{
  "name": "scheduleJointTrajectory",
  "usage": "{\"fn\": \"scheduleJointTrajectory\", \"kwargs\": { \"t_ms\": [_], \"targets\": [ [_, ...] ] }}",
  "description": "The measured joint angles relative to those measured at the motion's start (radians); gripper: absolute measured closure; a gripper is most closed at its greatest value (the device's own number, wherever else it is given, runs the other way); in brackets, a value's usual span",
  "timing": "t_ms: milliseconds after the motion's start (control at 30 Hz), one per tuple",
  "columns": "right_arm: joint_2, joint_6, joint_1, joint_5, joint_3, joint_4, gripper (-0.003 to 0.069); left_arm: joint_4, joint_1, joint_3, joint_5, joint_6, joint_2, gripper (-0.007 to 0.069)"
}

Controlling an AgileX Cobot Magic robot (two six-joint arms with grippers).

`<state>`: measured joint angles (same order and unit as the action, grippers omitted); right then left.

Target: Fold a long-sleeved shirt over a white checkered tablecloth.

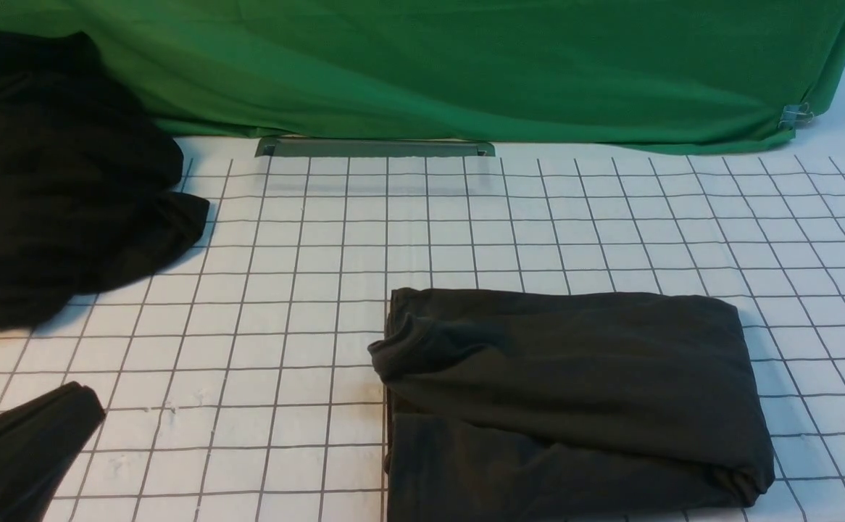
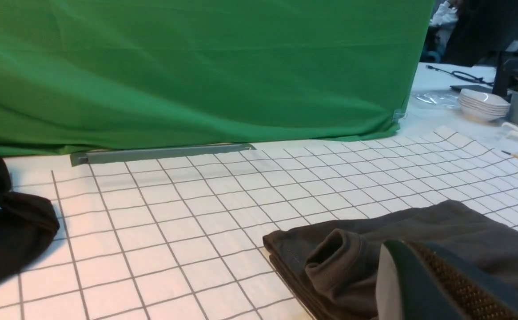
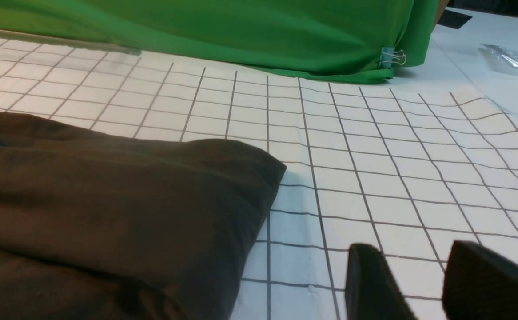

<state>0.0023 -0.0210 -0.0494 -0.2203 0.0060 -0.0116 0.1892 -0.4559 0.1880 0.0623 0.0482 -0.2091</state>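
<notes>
The long-sleeved shirt (image 1: 575, 391) lies folded into a thick dark charcoal rectangle on the white checkered tablecloth (image 1: 321, 254), right of the middle near the front edge. A rolled cuff (image 1: 393, 355) sticks out at its left end. My left gripper (image 1: 85, 395) shows at the lower left, shut and empty, well left of the shirt. In the left wrist view the left gripper (image 2: 412, 246) hovers in front of the shirt (image 2: 463, 226) and cuff (image 2: 334, 253). The right gripper (image 3: 412, 249) is open over bare tablecloth (image 3: 374, 155), just right of the shirt (image 3: 108, 191).
A deeper black garment (image 1: 60, 181) lies in a heap at the back left. The green backdrop cloth (image 1: 466, 65) closes off the far side, with a grey bar (image 1: 375, 148) at its foot and a clip (image 1: 796, 114) at its right corner. Stacked white bowls (image 2: 483, 103) stand beyond.
</notes>
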Motion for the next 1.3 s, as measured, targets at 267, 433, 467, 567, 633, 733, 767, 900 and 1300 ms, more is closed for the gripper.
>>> {"fn": "scheduleJointTrajectory", "kwargs": {
  "t_ms": [267,433,467,567,633,733,767,900,1300],
  "targets": [
    [0.000,0.001,0.000,-0.001,0.000,0.000,0.0417,-0.042,0.149,-0.055,-0.001,-0.078,0.114,0.0623],
    [0.000,0.001,0.000,-0.001,0.000,0.000,0.0417,-0.108,0.371,-0.128,-0.007,-0.152,0.197,0.0622],
    [0.000,0.001,0.000,-0.001,0.000,0.000,0.0417,-0.118,0.431,-0.156,-0.014,-0.167,0.203,0.0622],
    [0.000,0.001,0.000,-0.001,0.000,0.000,0.0417,-0.129,0.536,-0.190,-0.013,-0.177,0.207,0.0622],
    [0.000,0.001,0.000,-0.002,0.000,0.000,0.0417,-0.152,0.569,-0.193,0.004,-0.179,0.207,0.0622],
    [0.000,0.001,0.000,-0.002,0.000,0.000,0.0417,-0.208,0.576,-0.194,0.096,-0.179,0.208,0.0622],
    [0.000,0.001,0.000,-0.002,0.000,0.000,0.0417,-0.212,0.575,-0.194,0.103,-0.179,0.208,0.0622],
    [0.000,0.001,0.000,-0.002,0.000,0.000,0.0417,-0.237,0.545,-0.195,0.172,-0.178,0.208,0.0622],
    [0.000,0.002,0.000,-0.002,0.000,0.000,0.0417,-0.237,0.447,-0.195,0.179,-0.178,0.208,0.0617]
  ]
}}
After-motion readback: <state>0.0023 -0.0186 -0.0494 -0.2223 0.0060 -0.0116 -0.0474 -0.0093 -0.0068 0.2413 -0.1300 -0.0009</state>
